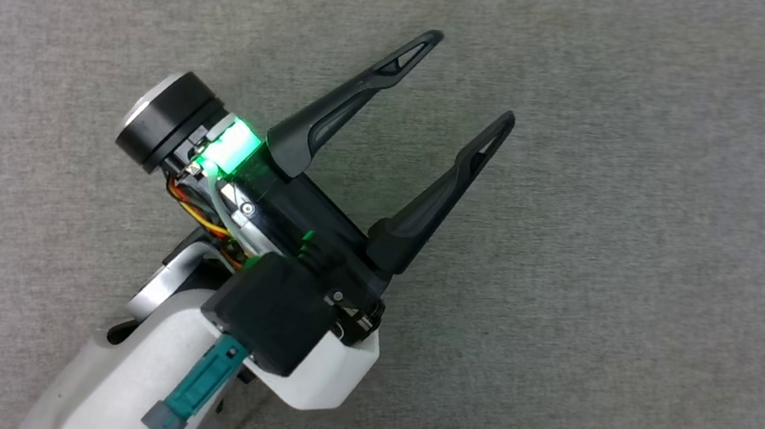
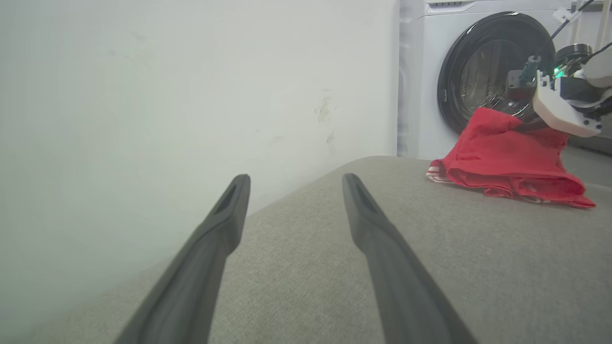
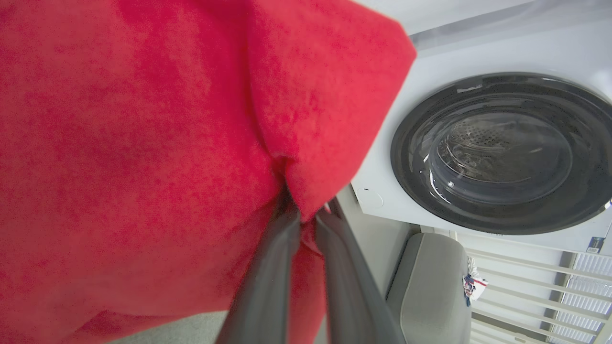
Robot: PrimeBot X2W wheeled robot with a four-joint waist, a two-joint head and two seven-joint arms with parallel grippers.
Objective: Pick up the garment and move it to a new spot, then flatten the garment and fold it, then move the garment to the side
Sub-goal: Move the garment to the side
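Note:
The garment (image 2: 507, 162) is a red shirt with striped trim, bunched in a heap on the grey surface at the far right of the left wrist view. My right gripper (image 3: 306, 217) is shut on a fold of the garment (image 3: 143, 143), whose red cloth drapes over its fingers; in the left wrist view that arm's white wrist (image 2: 564, 110) sits above the heap. My left gripper (image 1: 471, 78) is open with nothing between its fingers, hovering over bare grey cloth, well apart from the garment. Its two fingers (image 2: 224, 224) point toward the pale wall.
A grey fabric surface (image 1: 643, 328) lies under the arms. A white washing machine with a round dark door (image 2: 492, 71) stands behind the garment, and the machine's door (image 3: 502, 153) is close by in the right wrist view. A pale wall (image 2: 191, 86) borders the surface.

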